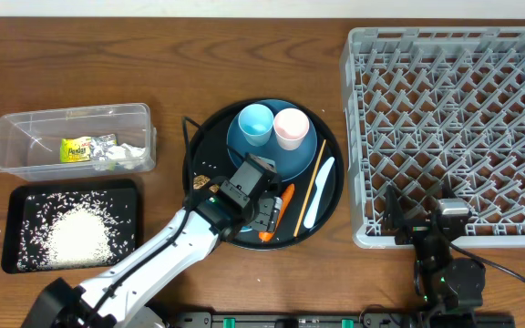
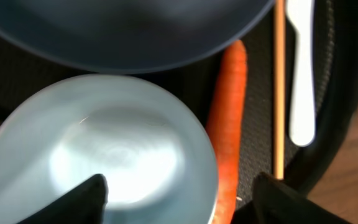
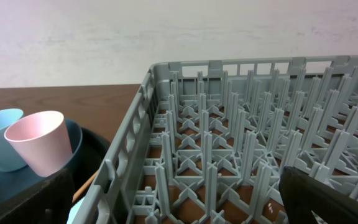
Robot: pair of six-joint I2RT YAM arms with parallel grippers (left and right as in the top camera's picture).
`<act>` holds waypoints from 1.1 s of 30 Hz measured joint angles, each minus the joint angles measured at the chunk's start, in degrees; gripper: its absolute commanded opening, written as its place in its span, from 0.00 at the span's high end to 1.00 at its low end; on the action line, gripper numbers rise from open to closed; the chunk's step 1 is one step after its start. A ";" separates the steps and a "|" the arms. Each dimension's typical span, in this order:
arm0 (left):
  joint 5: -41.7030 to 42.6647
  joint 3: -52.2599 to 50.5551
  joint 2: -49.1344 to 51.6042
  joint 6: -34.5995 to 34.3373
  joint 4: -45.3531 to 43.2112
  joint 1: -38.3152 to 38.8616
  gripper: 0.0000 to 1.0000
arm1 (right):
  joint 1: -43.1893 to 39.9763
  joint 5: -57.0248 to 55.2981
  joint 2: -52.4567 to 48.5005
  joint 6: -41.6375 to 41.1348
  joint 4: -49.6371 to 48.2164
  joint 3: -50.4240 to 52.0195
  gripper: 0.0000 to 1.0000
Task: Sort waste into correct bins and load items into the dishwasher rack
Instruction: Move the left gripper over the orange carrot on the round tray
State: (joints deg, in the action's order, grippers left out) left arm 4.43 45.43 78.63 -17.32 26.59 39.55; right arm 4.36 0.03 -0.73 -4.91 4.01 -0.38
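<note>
— Overhead first. Where do your arms sit?
— Your left tool [image 1: 261, 211] hangs over the near side of the round black tray [image 1: 206, 146], just beside the orange carrot [image 1: 281, 211]. Your right tool [image 1: 424, 217] sits at the near edge of the dishwasher rack [image 1: 454, 109]. Light-blue cup [image 1: 254, 123] and pale-pink cup [image 1: 291, 128] stand upright on the dark-blue plate [image 1: 290, 162]. Chopstick [image 1: 310, 187] and white utensil [image 1: 319, 193] lie side by side, right of the carrot. Biscuit [image 1: 203, 181] is at the tray's left rim.
— Bins?
— Clear tub [image 1: 25, 128] holds the snack wrapper [image 1: 78, 148] and tissue [image 1: 128, 157]. Rice [image 1: 80, 232] lies in the black rectangular tray [image 1: 25, 205]. Both are far left on the surface [image 1: 171, 55].
— Left wrist?
— Your fingers [image 2: 82, 199] are spread wide, nothing pinched. Light-blue bowl [image 2: 98, 155] is right below, with the plate's rim above it and the carrot along its right side.
— Right wrist?
— Your fingers [image 3: 23, 199] are spread, gripping nothing. Rack pegs fill the view, and both cups stand off to the left.
</note>
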 measured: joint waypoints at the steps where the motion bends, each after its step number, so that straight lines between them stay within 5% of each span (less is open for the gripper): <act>1: 0.37 0.17 -0.70 0.07 0.04 0.00 0.02 | 0.00 0.00 -0.02 0.00 0.02 0.00 0.01; 16: -2.14 3.04 -24.06 5.49 4.79 -2.73 0.02 | 0.00 0.00 -0.02 0.00 0.02 0.00 0.01; 25: -2.97 3.19 -22.60 2.58 16.31 -14.78 0.02 | 0.00 0.00 -0.02 0.00 0.02 0.00 0.01; 33: 6.25 3.19 -19.12 3.91 16.70 -12.79 0.01 | 0.00 0.00 -0.02 0.00 0.02 0.00 0.01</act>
State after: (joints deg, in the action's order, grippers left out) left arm 10.68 48.62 59.51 -13.41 43.29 26.76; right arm 4.36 0.03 -0.75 -4.91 4.03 -0.38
